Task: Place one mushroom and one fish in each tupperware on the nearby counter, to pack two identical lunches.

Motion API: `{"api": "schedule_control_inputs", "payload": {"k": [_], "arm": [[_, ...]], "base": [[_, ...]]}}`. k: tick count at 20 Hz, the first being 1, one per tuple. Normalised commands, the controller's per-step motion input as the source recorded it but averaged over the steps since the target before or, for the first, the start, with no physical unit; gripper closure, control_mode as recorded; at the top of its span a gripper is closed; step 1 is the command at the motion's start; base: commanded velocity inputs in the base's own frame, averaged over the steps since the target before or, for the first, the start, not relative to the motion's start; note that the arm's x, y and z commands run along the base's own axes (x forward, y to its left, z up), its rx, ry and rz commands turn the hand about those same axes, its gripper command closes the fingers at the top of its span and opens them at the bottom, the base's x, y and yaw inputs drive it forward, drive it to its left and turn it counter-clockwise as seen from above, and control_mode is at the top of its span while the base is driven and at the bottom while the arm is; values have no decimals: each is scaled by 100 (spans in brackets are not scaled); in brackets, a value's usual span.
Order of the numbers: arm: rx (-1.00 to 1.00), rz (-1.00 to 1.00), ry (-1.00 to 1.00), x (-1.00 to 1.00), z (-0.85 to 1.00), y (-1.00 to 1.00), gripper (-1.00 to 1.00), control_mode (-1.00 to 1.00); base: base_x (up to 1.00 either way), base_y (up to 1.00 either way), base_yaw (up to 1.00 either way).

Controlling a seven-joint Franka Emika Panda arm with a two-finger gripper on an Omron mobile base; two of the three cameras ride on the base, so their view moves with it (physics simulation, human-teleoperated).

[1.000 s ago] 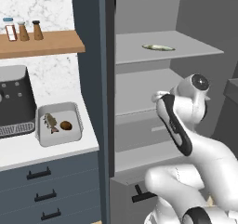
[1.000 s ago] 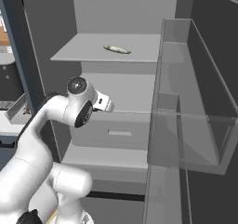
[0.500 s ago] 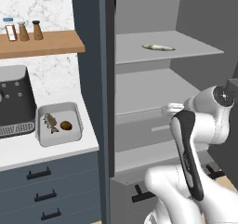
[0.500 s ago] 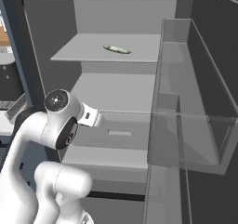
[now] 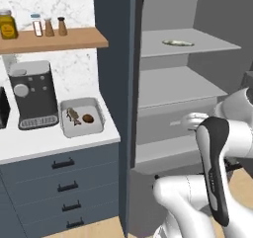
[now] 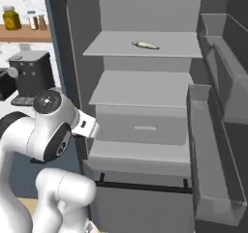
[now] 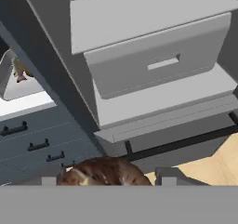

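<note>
A brown mushroom (image 7: pixel 104 172) sits between the fingertips of my gripper (image 7: pixel 107 179), which is shut on it low in front of the open fridge. My hand (image 6: pixel 87 127) sticks out from the arm's big joint beside the fridge drawer. On the off-white counter (image 5: pixel 29 144) stands a grey tupperware (image 5: pixel 99 114) holding a fish (image 5: pixel 73 115) and a mushroom (image 5: pixel 88 118). The tupperware (image 7: pixel 11 81) shows again at the left edge of the hand view. Another fish (image 5: pixel 178 43) (image 6: pixel 145 45) lies on the fridge's top shelf.
A coffee machine (image 5: pixel 32 94) stands left of the tupperware under a wooden shelf (image 5: pixel 54 38) with jars. Slate-blue drawers (image 5: pixel 64 182) sit below the counter. The fridge has a closed drawer (image 6: pixel 140 128), and its open door with bins (image 6: pixel 213 145) hangs at the right.
The arm has swung down and away from the fridge's middle shelf, its big joint dropping lower. The hand has come down with it. The fish and the tupperware have not moved.
</note>
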Motion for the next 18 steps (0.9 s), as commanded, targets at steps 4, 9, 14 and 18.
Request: {"api": "schedule_control_inputs", "payload": {"k": [4,9,14,18], "arm": [[0,0,0,0,0,0,100,100],[0,0,0,0,0,0,100,100],[0,0,0,0,0,0,100,100],[0,0,0,0,0,0,100,100]], "base": [[-36,100,9],[6,100,1],[42,100,0],[56,100,0]]}}
